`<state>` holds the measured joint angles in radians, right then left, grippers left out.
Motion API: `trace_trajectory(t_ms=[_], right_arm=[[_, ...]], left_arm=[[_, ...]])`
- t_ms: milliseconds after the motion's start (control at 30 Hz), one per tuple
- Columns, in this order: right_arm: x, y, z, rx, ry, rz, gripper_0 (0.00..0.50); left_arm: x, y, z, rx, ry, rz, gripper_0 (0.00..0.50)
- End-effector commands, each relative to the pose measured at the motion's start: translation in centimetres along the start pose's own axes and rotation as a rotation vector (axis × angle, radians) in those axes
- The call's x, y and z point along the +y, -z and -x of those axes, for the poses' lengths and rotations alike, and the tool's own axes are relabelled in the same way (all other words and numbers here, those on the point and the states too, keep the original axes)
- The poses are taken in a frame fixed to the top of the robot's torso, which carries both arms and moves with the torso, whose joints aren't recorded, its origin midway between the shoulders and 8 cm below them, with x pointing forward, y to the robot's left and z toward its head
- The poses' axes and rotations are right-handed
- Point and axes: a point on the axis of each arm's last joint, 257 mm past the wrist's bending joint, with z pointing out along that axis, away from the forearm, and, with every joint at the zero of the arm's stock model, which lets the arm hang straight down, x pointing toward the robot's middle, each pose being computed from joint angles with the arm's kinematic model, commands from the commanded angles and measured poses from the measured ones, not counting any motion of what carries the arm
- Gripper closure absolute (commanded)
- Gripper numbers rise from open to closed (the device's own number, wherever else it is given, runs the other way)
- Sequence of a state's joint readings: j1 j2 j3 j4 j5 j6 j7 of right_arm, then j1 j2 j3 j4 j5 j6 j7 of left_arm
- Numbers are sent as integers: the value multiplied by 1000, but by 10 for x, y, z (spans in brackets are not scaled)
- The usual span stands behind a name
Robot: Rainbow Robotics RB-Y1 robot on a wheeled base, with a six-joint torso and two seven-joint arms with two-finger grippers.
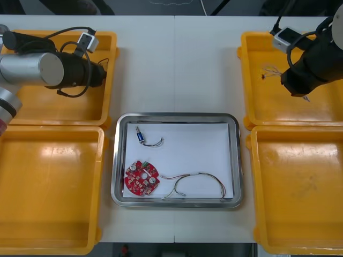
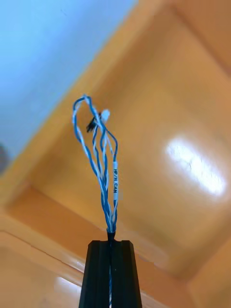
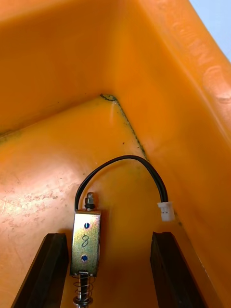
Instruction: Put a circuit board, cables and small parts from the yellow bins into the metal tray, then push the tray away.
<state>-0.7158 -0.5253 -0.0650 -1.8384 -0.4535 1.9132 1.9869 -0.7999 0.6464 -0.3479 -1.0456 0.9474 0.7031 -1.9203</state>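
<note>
My right gripper [image 2: 110, 243] is shut on a twisted blue and white cable [image 2: 103, 159], which loops up from the fingertips above the orange bin floor. From the front, that gripper [image 1: 300, 92] hangs over the far right yellow bin [image 1: 262, 110] with the cable [image 1: 271, 71] trailing off it. My left gripper [image 3: 108, 236] stands open low in the far left bin [image 1: 32, 110]. A small metal part [image 3: 85, 243] with a spring and a black cable [image 3: 129, 161] lies between its fingers, close to one finger [image 3: 48, 269]. Seen from the front, the left gripper [image 1: 102, 72] is near that bin's right wall.
The metal tray [image 1: 177, 116] sits mid-table, white inside, holding a small metal part with a black cable [image 1: 142, 137], a red circuit board [image 1: 142, 178] and a red and yellow cable [image 1: 198, 181]. The near yellow bins [image 1: 48, 187] [image 1: 300, 187] look bare.
</note>
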Motion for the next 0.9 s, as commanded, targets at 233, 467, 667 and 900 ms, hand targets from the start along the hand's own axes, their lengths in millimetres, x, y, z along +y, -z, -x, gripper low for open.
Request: trace_trajectory(t_ms=[233, 467, 667, 900], right_arm=[[43, 49, 33, -167, 232, 89, 500], [91, 59, 45, -185, 405, 142, 500], [132, 54, 45, -161, 532, 175, 500], [172, 39, 46, -135, 618, 185, 500]], left_arm=[[-5, -5, -12, 12, -47, -2, 500], [17, 24, -1, 46, 10, -24, 500], [44, 56, 3, 101, 48, -18, 500], [59, 90, -1, 184, 78, -19, 500]])
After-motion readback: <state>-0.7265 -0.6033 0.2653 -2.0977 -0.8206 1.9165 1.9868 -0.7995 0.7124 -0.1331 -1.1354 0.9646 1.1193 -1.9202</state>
